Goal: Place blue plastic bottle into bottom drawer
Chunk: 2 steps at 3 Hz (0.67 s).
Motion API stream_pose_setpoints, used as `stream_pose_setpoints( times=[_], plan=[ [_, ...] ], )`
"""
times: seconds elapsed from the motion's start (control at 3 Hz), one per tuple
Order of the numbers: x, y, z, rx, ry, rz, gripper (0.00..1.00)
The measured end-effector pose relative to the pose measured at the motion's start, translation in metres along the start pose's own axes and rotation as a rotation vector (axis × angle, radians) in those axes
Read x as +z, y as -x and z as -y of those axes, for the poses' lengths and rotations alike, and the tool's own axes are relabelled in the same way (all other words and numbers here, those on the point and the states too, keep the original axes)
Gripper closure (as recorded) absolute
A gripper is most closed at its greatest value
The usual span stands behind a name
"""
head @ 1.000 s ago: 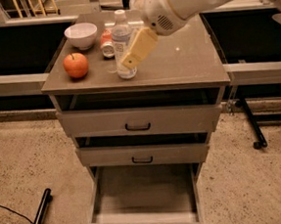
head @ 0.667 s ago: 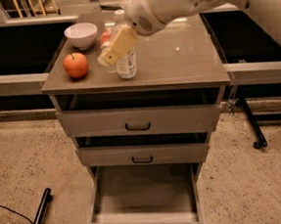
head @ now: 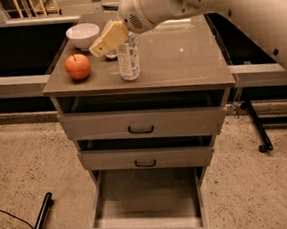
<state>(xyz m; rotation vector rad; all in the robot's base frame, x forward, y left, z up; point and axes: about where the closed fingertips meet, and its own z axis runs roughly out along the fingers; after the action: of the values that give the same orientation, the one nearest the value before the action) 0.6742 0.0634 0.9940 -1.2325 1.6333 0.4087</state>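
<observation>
Claw (head: 107, 38) has swung left since the earlier frame and now sits at the bottle (head: 128, 60) top; spread or pinching, cannot tell. Bottle stands upright near bench (head: 178, 58) front edge, unlifted. Grasp looks pending; drawer (head: 147, 200) is open.

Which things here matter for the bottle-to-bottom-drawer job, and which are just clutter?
Job: blue plastic bottle, upright on the cabinet top; bottom drawer, open; claw, at the bottle's top.
Lying about: apple; white bowl; top drawer; middle drawer.
</observation>
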Motion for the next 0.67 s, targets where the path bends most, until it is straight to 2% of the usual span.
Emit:
stream_pose_setpoints(
  times=[0.33, 0.67],
  plan=[
    [-0.0084, 0.0006, 0.0195, 0.014, -0.028, 0.044, 0.0],
    [-0.0017, -0.0032, 0.0289, 0.026, -0.022, 0.045, 0.0]
  ],
)
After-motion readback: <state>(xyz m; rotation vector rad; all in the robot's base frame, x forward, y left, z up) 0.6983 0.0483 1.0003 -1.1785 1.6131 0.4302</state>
